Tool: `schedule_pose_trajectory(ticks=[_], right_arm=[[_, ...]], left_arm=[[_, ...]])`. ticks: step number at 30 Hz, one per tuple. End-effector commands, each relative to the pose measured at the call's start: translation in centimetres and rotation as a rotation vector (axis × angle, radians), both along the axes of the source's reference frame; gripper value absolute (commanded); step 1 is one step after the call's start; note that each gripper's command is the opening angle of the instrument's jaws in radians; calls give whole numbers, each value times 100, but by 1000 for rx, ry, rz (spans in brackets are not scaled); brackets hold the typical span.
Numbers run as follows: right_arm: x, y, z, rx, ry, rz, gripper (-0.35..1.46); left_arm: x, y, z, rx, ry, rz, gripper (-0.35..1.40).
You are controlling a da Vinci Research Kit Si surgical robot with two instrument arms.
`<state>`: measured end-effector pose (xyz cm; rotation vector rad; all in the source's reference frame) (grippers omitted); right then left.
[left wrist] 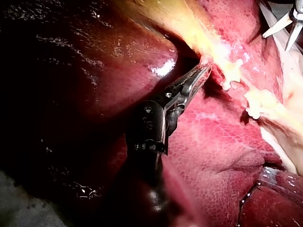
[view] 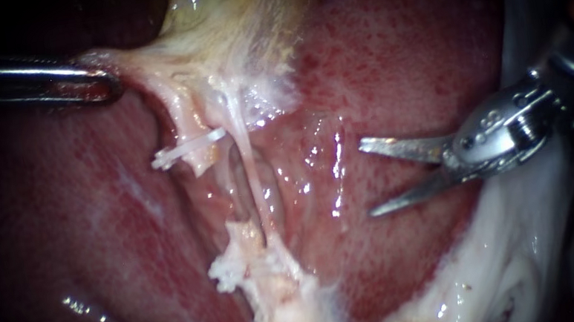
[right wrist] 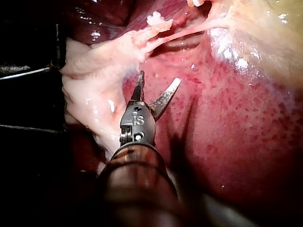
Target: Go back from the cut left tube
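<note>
The left tube is in two parts: an upper stump (view: 191, 133) carrying a white clip (view: 188, 149), and a lower stump (view: 242, 238) with white clips (view: 226, 271). Beside them a thin right tube (view: 253, 181) runs unbroken from top to bottom. My right instrument (view: 368, 177) has two blades standing open; it lies over the liver, clear of both tubes and well to their right. In its own wrist view the blades (right wrist: 159, 78) hold nothing. My left instrument (view: 104, 83) is shut on pale tissue below the gallbladder (view: 228, 12), pulling it leftward; the grip (left wrist: 203, 72) shows in the left wrist view too.
Red liver (view: 375, 43) surrounds the tubes on both sides. White fatty tissue (view: 510, 257) runs along the lower right under my right instrument's shaft. In the left wrist view the clips (left wrist: 232, 78) lie just ahead of the jaws.
</note>
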<state>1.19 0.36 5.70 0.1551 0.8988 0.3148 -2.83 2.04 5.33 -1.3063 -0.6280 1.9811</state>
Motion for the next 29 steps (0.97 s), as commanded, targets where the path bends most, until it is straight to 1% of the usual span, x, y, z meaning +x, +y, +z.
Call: schedule_pose_trajectory(ticks=[1,4,5,7,16,27,29], right_arm=[[-2,1,0,7,1,-1,145],[-4,1,0,16,3,-5,145],[-4,1,-1,24,8,-9,145],[-5,1,-1,40,25,-26,145],[-7,0,-1,40,25,-28,145],[-8,0,-1,40,26,-28,145],[-8,0,-2,48,35,-38,145]], left_arm=[[-1,-1,0,-1,1,-1,-35],[-3,-3,2,-4,4,-4,-35],[-4,-4,3,-4,0,-4,-35],[-7,-7,7,-5,1,0,-35],[-29,-24,32,-11,6,38,-35],[-30,-25,34,-7,7,36,-35],[-29,-24,32,-6,6,37,-35]])
